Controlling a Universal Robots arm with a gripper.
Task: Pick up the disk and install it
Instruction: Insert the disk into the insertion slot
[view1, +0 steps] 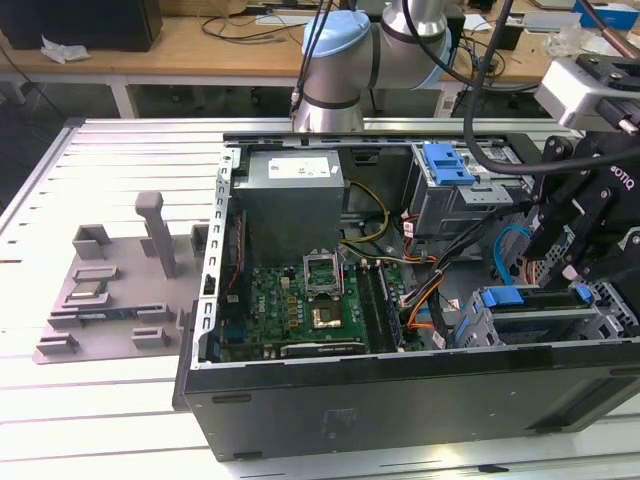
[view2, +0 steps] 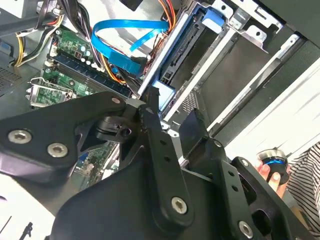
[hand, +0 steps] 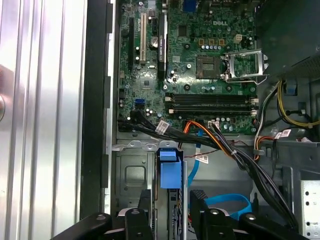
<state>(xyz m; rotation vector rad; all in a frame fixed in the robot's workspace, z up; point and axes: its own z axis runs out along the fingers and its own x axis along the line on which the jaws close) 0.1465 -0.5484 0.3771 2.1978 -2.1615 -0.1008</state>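
Observation:
The disk stands edge-on in the drive cage at the case's front corner, and its blue bracket tab (hand: 170, 172) (view2: 163, 94) is the part that shows. In the exterior view that blue tab (view1: 503, 298) lies at the lower right of the open computer case (view1: 400, 400). My gripper (hand: 171, 202) (view2: 172, 117) hangs just above it, with black fingers (hand: 145, 215) spread to either side of the tab and a gap on both sides. In the exterior view the gripper (view1: 568, 268) sits over the cage at the right. The disk's metal body is hidden inside the cage.
A grey power supply box (view1: 290, 195) and the motherboard (view1: 300, 300) lie inside the case. A second blue caddy (view1: 447, 165) sits in the upper bay. Orange and black cables (hand: 215, 140) and a blue cable (view2: 125, 30) run close by. A person's hand (view2: 270, 170) is near the case.

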